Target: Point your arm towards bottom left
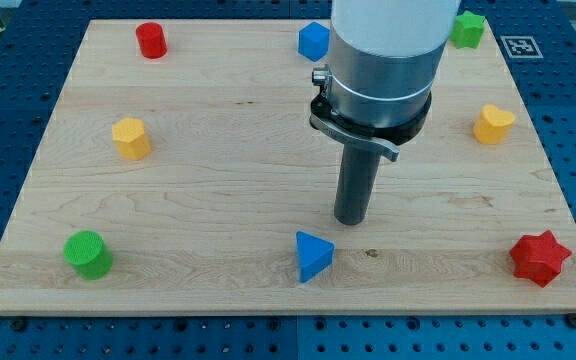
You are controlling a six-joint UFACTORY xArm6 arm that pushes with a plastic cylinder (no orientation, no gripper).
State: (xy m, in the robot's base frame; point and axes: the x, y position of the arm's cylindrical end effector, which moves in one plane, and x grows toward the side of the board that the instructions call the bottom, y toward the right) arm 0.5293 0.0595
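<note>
My tip (pixel 349 221) rests on the wooden board (pixel 218 150), a little right of centre and just above and right of the blue triangular block (pixel 313 255). The green cylinder (pixel 88 253) stands at the board's bottom left, far to the left of the tip. The yellow block (pixel 131 138) sits at the left, above the green cylinder. The red cylinder (pixel 151 40) stands at the top left.
A blue block (pixel 314 41) sits at the top centre, beside the arm's body (pixel 383 60). A green block (pixel 467 29) is at the top right, a yellow heart-shaped block (pixel 493 124) at the right, and a red star block (pixel 540 258) at the bottom right.
</note>
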